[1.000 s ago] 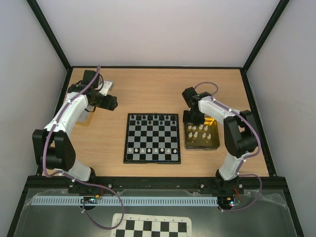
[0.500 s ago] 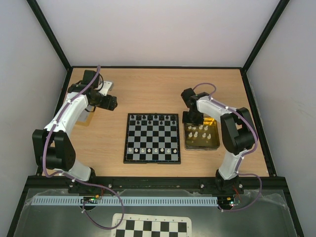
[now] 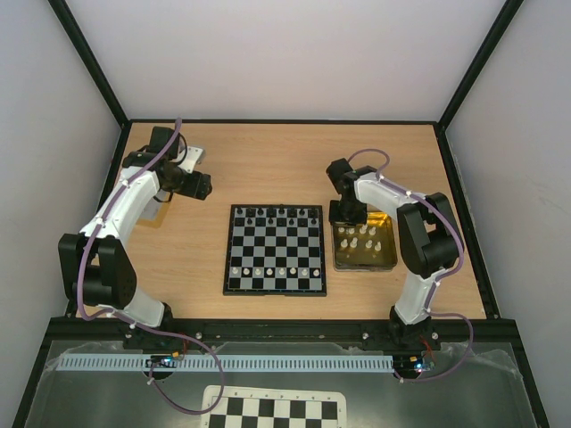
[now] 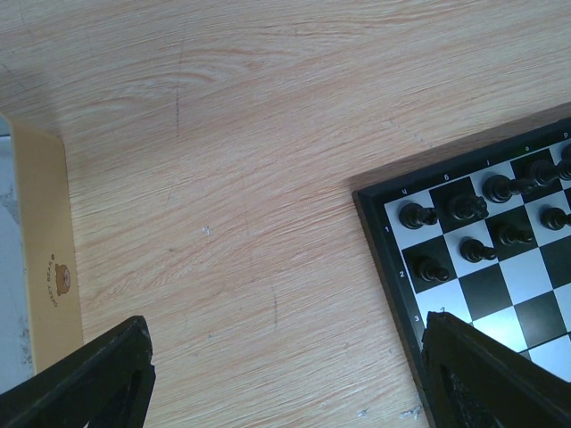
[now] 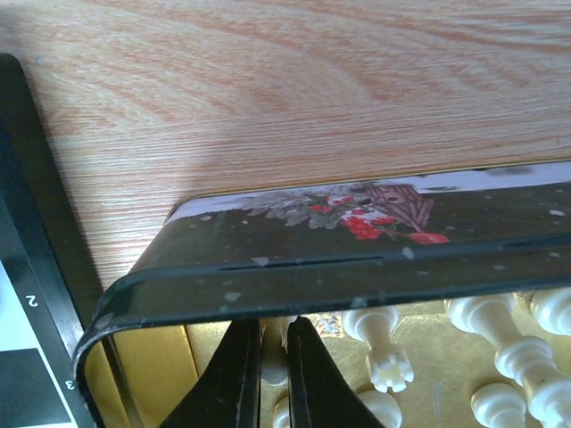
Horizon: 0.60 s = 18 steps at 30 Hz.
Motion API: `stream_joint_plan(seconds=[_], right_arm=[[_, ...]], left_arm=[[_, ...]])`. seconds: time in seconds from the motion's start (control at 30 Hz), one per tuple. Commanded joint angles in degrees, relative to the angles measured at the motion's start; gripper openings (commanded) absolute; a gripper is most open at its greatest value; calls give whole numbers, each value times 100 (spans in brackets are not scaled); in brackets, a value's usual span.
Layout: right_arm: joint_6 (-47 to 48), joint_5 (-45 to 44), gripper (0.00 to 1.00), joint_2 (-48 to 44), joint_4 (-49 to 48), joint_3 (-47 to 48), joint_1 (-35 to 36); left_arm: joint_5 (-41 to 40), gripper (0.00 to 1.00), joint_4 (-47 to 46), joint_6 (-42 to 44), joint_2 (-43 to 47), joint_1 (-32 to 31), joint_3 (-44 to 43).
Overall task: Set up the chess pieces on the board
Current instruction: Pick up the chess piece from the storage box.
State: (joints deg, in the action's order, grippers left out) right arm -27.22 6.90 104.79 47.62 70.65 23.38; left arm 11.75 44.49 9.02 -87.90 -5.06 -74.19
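The framed board (image 3: 275,249) lies mid-table with black chessmen on its far rows and several cream pieces (image 3: 273,270) in a near row. More cream pieces (image 3: 366,236) stand in the gold tin tray (image 3: 389,259) right of it. My right gripper (image 3: 346,217) reaches into the tray's far left corner. In the right wrist view its fingers (image 5: 239,374) are shut on a cream piece (image 5: 275,361) behind the tray's dark wall (image 5: 357,259). My left gripper (image 3: 203,185) hangs open over bare wood, left of the board's corner (image 4: 393,259).
Other cream pieces (image 5: 385,352) stand close beside the held one in the tray. A tan box edge (image 4: 45,259) shows at the left of the left wrist view. An unframed checker sheet (image 3: 277,412) lies below the arm bases.
The right arm has shifted slightly left and settled at the tray's far left corner. The left arm has not moved.
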Motion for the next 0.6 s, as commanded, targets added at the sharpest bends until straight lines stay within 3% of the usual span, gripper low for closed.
stream_joint_plan(seconds=[0.0, 0.57], right_arm=[[27, -153, 3, 73, 28, 141, 18], [-113, -584, 2, -626, 632, 486, 140]], left_arm=[[-37, 82, 44, 48, 132, 40, 87], [17, 82, 49, 48, 291, 40, 120]])
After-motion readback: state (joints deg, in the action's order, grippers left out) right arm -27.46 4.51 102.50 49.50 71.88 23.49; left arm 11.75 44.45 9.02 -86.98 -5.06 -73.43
